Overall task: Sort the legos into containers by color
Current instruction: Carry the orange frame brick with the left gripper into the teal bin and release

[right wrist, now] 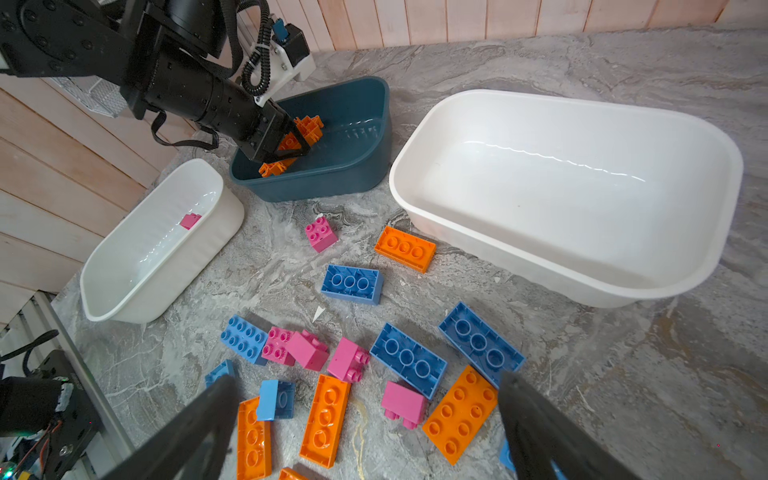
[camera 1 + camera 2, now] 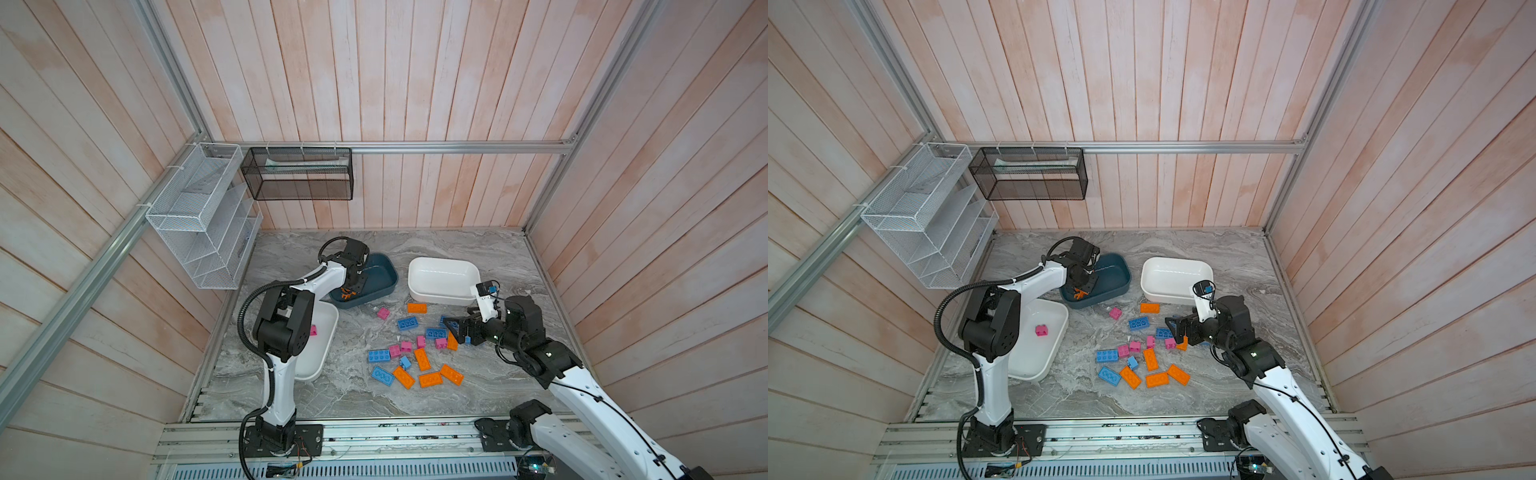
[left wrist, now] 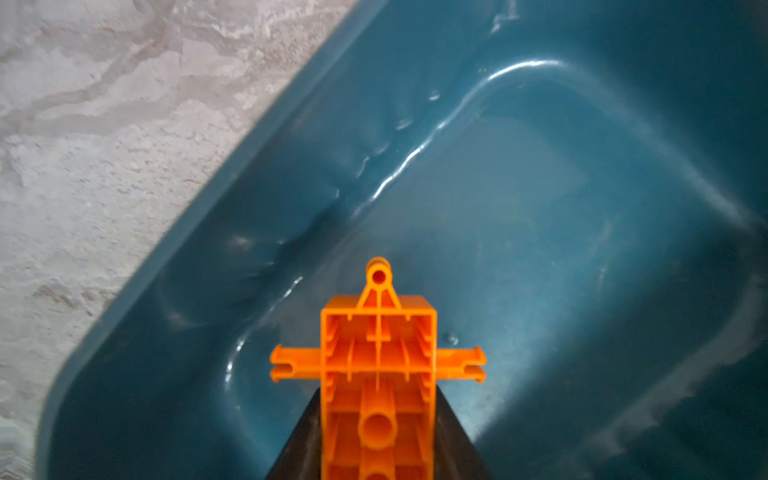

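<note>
Spiky orange piece (image 3: 378, 374) in the teal tub (image 3: 540, 187)
My left fingers (image 3: 299, 453) pinch it near the tabletop's (image 1: 623, 374) far edge; its pegs may snag them on release. My right fingers (image 1: 540, 428) hang spread over loose legos (image 1: 407, 361).

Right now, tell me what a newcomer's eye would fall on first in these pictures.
The bright scatter of orange, blue and pink bricks in the middle of the grey marble tabletop catches the eye first. Next comes the left gripper, down in the dark teal tub with the long spiky orange piece between its jaws. The right gripper hangs wide open over the pile.
</note>
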{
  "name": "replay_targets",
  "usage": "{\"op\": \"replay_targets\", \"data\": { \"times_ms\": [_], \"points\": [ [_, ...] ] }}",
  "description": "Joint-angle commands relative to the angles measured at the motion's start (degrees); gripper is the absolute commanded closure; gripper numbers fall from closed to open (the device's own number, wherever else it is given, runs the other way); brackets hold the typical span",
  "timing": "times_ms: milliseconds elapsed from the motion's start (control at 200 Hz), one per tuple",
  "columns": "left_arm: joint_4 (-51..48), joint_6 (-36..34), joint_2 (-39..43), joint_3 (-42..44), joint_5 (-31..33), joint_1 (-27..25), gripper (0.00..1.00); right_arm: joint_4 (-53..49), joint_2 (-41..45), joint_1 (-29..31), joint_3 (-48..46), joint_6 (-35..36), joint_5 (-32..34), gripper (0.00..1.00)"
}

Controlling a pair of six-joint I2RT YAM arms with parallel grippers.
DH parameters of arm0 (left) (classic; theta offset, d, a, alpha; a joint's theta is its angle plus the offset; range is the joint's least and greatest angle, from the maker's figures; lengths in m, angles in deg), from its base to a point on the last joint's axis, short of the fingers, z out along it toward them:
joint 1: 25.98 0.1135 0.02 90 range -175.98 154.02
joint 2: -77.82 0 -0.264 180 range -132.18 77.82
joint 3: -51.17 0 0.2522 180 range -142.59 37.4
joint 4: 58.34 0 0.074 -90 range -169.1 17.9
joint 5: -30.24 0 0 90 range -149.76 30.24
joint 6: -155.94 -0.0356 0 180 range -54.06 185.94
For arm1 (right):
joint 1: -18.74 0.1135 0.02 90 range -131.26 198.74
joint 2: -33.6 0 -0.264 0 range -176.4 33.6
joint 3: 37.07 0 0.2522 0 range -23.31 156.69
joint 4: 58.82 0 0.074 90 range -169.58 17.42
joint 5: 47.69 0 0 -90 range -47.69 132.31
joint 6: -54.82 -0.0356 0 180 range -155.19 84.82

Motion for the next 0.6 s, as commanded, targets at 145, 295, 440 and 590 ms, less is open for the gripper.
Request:
{"op": "replay_targets", "data": {
  "times_ms": [145, 295, 440, 590],
  "points": [
    [-2.63, 1.23, 4.54, -3.23, -2.73, -0.35, 0.35, -1.56, 1.03, -0.26, 0.71, -0.27, -0.68, 0.02],
    [-10.82, 4.14, 10.13, -4.38, -6.60, -1.20, 0.25, -0.43, 0.72, -0.23, 1.16, -1.09, -2.30, 0.02],
    [-10.61, 5.07, 20.10, 4.00, -12.69, -5.52, 0.19, 1.96, 0.06, -0.20, 0.73, -2.16, -5.28, 0.02],
    [-10.84, -1.86, 28.50, 13.87, -15.39, -11.12, 0.16, 2.41, -0.86, -0.20, 1.47, -2.12, -6.45, 0.02]
  ]
}}
